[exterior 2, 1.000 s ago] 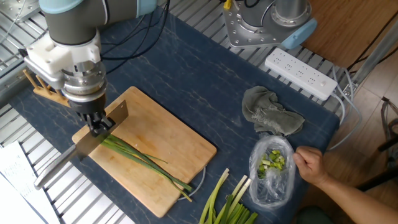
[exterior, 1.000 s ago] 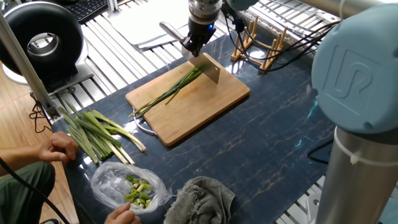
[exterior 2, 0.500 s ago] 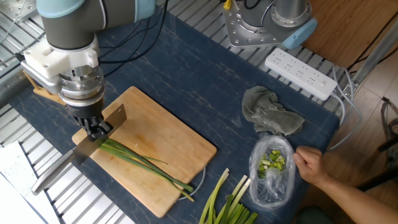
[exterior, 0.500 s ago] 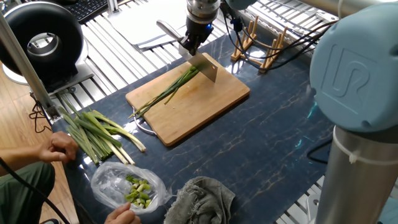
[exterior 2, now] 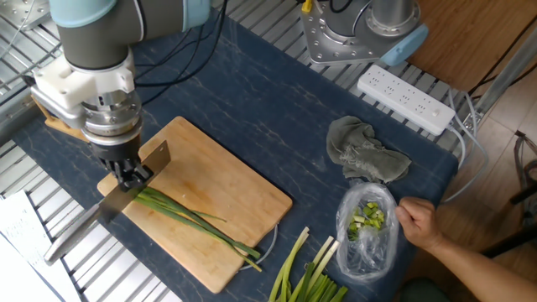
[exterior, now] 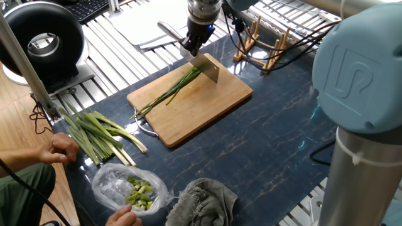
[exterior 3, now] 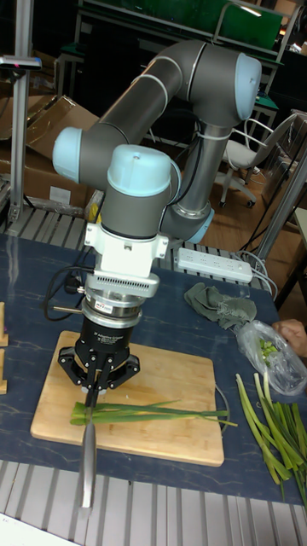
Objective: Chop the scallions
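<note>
Toward twelve o'clock on the cutting board [exterior: 195, 107], the end effector [exterior 2: 130, 174], clamped shut on the knife [exterior 2: 101, 214], had the blade on the scallions [exterior 2: 197, 221], which lay whole across the board, suggesting a chop was pending.

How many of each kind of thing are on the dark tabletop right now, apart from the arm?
Cutting board: 1
Knife held by the gripper: 1
Scallions on the board: 1 bunch
Thicker stalk bundle: 1
Plastic bag of cut pieces: 1
Grey cloth: 1
Wooden rack: 1
Total: 7
</note>
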Robot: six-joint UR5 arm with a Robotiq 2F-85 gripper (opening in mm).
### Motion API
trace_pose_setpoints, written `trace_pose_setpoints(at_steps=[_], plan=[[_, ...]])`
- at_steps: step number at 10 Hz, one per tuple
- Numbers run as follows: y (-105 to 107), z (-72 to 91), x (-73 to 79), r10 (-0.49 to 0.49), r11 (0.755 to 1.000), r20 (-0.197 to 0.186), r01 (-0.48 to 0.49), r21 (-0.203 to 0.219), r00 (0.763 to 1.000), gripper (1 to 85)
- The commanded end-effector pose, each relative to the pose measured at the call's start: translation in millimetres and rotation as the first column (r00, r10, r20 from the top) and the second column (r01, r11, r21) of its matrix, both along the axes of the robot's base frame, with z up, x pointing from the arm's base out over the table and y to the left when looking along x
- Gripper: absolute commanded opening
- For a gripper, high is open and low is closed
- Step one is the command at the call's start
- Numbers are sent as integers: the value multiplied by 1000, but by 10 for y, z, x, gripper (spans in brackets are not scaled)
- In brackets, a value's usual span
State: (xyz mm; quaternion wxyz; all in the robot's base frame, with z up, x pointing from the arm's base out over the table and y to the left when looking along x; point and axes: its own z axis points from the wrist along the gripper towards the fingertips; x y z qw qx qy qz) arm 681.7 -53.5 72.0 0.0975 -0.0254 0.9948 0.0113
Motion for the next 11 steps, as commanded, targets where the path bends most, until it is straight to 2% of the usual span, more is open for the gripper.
trace_pose_setpoints(at_steps=[1,5,8,11], plan=[[14,20,-147,5,1000,-62,-4,23,998,13],[11,8,-229,-14,1000,-85,14,3,996,13],[-3,85,-357,-17,1000,-104,17,0,994,13],[-67,72,-455,-3,1000,-87,4,6,996,13]])
